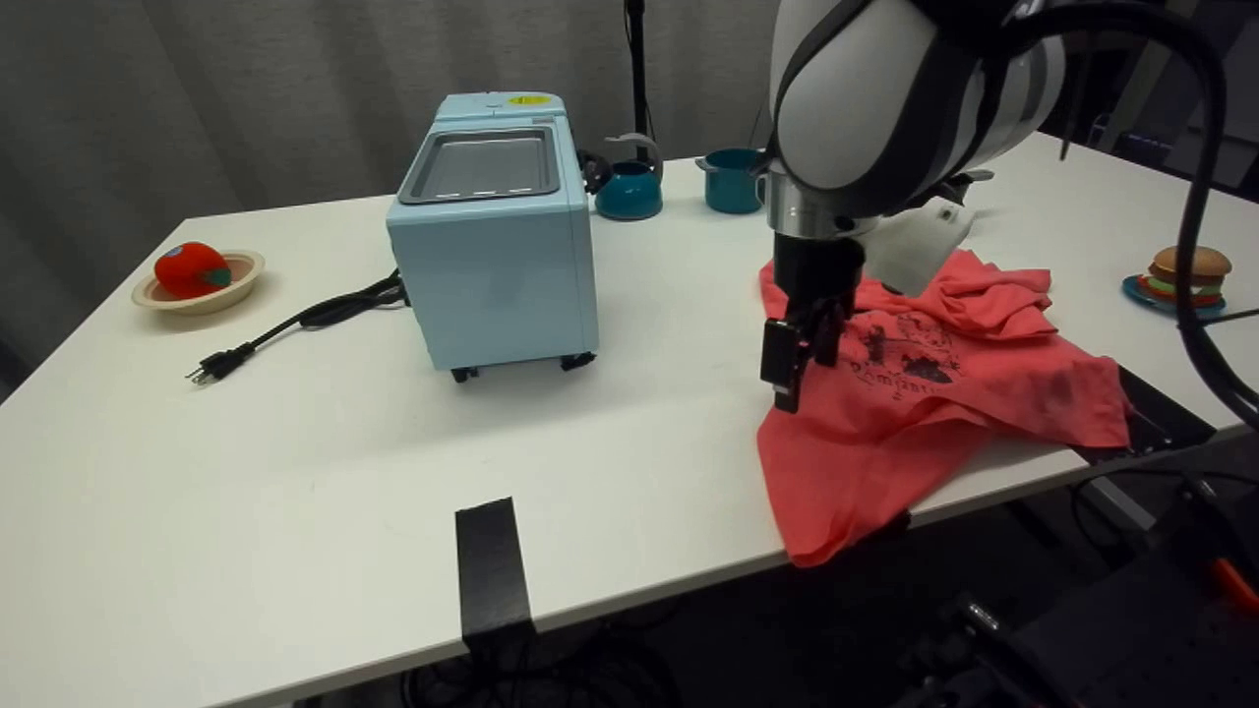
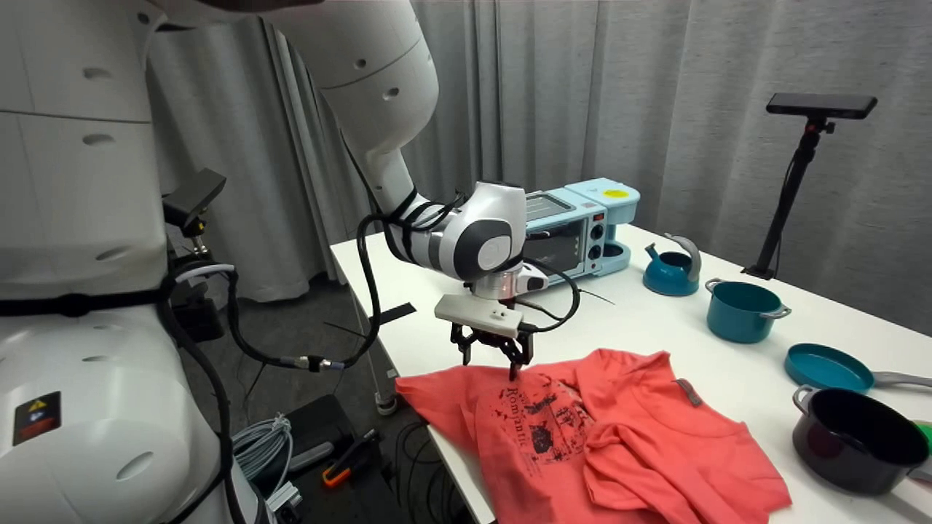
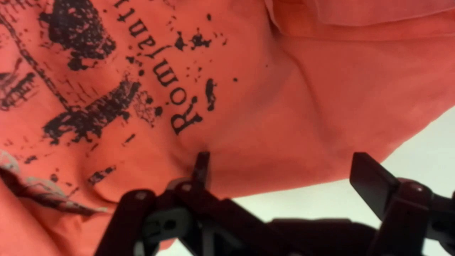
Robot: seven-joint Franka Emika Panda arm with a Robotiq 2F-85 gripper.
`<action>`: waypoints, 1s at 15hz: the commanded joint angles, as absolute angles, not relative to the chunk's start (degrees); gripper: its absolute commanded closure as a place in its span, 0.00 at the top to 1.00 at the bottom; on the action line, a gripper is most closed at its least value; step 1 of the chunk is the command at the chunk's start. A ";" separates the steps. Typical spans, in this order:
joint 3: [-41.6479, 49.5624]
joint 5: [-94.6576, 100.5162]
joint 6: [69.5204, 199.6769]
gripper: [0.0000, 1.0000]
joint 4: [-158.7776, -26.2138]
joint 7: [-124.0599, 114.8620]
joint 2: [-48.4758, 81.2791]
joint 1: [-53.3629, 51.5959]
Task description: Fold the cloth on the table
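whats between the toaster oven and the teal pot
A teal kettle stands between the toaster oven and the teal pot; it shows in both exterior views.

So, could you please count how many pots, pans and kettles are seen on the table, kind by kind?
Pots: 2 (teal pot, black pot)
Pans: 1 (teal pan)
Kettles: 1 (teal kettle)
Total: 4, not counting a green thing too cut off to name
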State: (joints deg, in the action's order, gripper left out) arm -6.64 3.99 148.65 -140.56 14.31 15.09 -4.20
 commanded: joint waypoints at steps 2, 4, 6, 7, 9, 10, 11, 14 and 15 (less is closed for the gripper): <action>-8.48 5.63 151.19 1.00 -139.42 14.07 19.09 -6.20; -9.50 5.06 151.15 1.00 -139.43 14.48 20.36 -6.52; -10.24 4.75 150.86 1.00 -139.40 14.54 21.27 -6.66; -10.24 4.99 150.89 1.00 -139.46 14.25 21.39 -6.81; -10.36 4.81 150.76 0.75 -139.35 14.27 21.78 -6.65; -10.37 4.68 150.70 0.74 -139.24 14.33 21.93 -6.52; -10.37 4.63 150.65 0.68 -139.12 14.25 21.92 -6.49; -10.85 4.28 150.62 0.44 -139.25 14.64 21.30 -6.23; -10.90 4.31 150.45 0.37 -139.37 14.67 20.81 -6.20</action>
State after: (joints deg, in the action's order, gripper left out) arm -10.74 4.46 150.07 -139.74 14.30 20.36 -6.51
